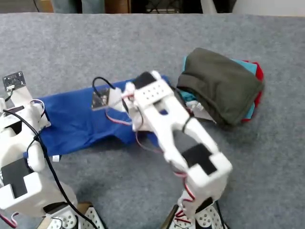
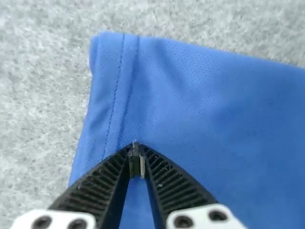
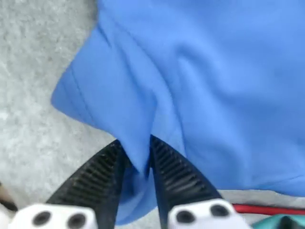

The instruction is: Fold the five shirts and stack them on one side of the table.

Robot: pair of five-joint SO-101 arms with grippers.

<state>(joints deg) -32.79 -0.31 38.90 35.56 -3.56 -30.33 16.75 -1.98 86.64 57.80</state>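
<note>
Broadly, the grey felt-covered desk carries a blue mesh shirt spread across its middle, just beside a pile topped by an olive-green folded shirt over teal and red ones. The right tool clamps a raised fold of the blue shirt. The left tool pinches it near the stitched hem.

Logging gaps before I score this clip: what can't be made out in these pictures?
High view: the right arm covers the blue shirt's middle, hiding the folds there.
High view: the green shirt covers the pile; the number beneath cannot be counted.
Wrist views: frame edges cut off most of the blue shirt.
</note>
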